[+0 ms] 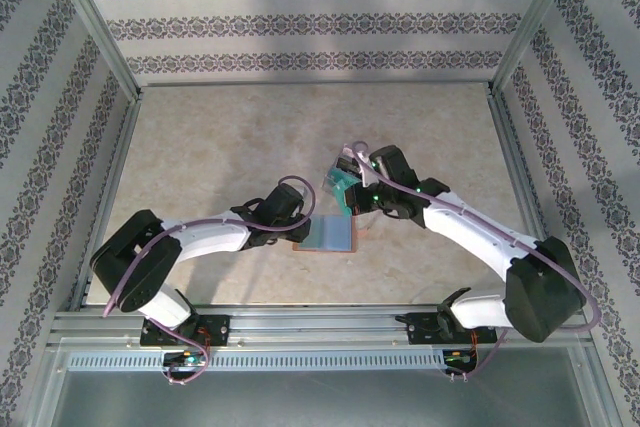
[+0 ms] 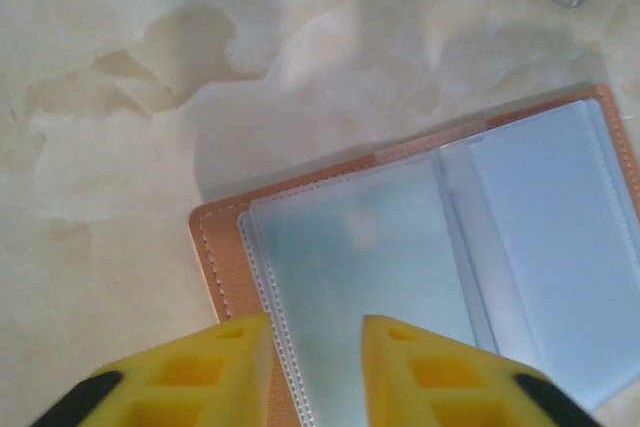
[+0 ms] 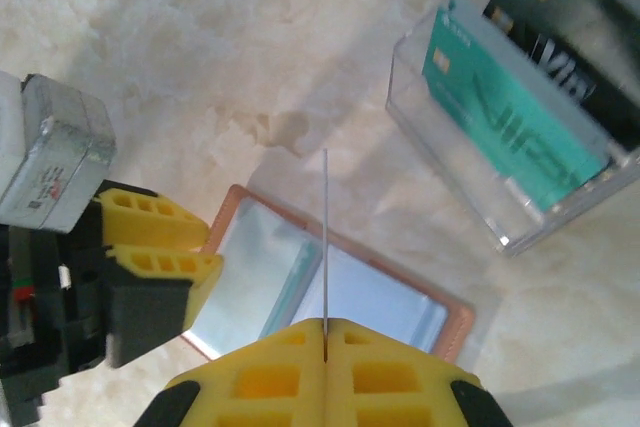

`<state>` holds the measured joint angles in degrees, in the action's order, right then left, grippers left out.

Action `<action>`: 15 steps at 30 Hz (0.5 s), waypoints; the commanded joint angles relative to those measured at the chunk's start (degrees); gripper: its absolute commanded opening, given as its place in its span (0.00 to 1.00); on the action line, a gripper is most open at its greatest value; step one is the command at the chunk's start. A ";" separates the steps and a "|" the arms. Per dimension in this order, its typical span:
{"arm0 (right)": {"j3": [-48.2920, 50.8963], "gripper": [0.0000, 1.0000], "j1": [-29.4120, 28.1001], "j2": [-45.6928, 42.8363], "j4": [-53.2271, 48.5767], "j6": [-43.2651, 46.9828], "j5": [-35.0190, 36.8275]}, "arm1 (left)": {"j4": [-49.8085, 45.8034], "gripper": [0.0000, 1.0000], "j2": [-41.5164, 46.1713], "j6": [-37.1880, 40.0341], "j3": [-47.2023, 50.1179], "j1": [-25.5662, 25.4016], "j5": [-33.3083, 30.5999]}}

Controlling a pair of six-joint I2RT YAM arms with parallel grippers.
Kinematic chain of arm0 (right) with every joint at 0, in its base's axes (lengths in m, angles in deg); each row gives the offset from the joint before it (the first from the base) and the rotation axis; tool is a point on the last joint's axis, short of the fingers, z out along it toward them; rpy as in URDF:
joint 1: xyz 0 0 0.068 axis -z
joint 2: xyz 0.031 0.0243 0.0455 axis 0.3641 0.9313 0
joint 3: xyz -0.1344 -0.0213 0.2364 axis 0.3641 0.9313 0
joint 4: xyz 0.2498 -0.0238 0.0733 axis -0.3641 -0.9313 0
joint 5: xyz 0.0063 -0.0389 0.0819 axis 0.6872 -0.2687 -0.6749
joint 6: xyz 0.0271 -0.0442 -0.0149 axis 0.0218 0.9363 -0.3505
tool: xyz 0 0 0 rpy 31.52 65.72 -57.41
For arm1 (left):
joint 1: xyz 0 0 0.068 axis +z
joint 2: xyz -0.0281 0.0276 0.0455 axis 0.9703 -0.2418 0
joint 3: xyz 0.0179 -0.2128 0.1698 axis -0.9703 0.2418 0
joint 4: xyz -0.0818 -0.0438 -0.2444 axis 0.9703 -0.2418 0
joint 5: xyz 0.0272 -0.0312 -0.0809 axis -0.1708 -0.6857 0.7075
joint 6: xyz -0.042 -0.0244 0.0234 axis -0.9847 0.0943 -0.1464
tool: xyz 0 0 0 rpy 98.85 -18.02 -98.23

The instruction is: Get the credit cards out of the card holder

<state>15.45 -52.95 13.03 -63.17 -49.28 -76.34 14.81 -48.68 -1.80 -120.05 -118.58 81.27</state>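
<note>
Pale marbled tabletop (image 1: 220, 147) — patterned wallpaper walls (image 1: 300, 22), open card holder (image 1: 328, 235) mid-table

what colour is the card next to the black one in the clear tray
Teal-green; the thin plastic card shows best in the right wrist view.

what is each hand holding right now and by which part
The right hand pinches a thin card, seen edge-on, by its near edge. The left hand appears to hold nothing, parted over the card holder.
</note>
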 commanded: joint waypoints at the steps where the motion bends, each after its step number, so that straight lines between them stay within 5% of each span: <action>1: -5.23 0.02 0.98 2.32 -5.43 11.90 3.00 | -1.67 0.39 3.13 -0.30 -0.17 0.56 0.18; 5: -10.07 0.02 1.62 5.86 -7.43 19.76 3.00 | -1.76 0.56 6.29 -2.33 1.14 0.55 -1.69; 11: -15.55 0.03 1.63 10.59 -9.91 28.99 5.43 | -3.10 1.00 11.80 -6.01 3.21 0.81 -7.28; 15: -16.71 0.03 1.71 12.13 -9.29 33.47 7.36 | -4.43 0.99 14.93 -7.08 4.55 1.28 -10.13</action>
<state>0.85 -51.83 24.15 -70.88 -22.46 -71.57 13.30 -35.70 -6.93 -116.66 -118.25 75.11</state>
